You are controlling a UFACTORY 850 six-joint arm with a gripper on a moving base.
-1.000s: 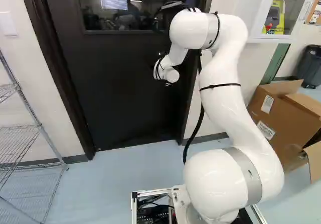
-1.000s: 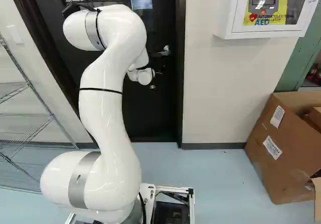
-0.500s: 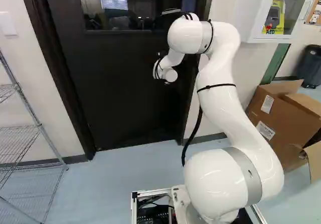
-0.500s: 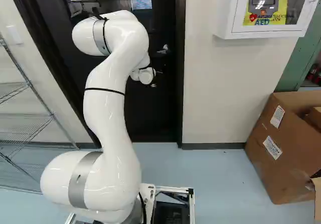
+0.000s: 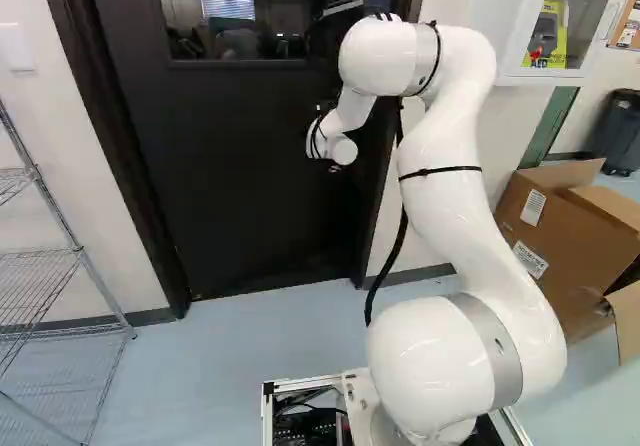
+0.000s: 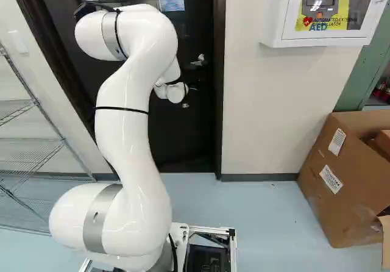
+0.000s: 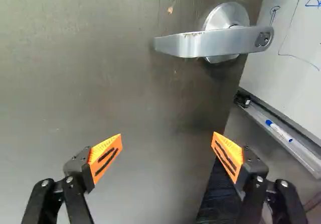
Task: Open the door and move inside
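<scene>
Tool set wide, nothing held, near lever handle. Door directly behind lever handle. Lever handle judged stiffly sprung, slippery; best gripped toward free end, for leverage. Door likely heavy, to be moved slowly.

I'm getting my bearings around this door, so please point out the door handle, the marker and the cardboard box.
Door handle (image 7: 205,43): wrist view, on the lever.
Marker (image 7: 280,132): wrist view, on the white barrel.
Cardboard box (image 6: 359,186): right base view, on its side wall.
</scene>
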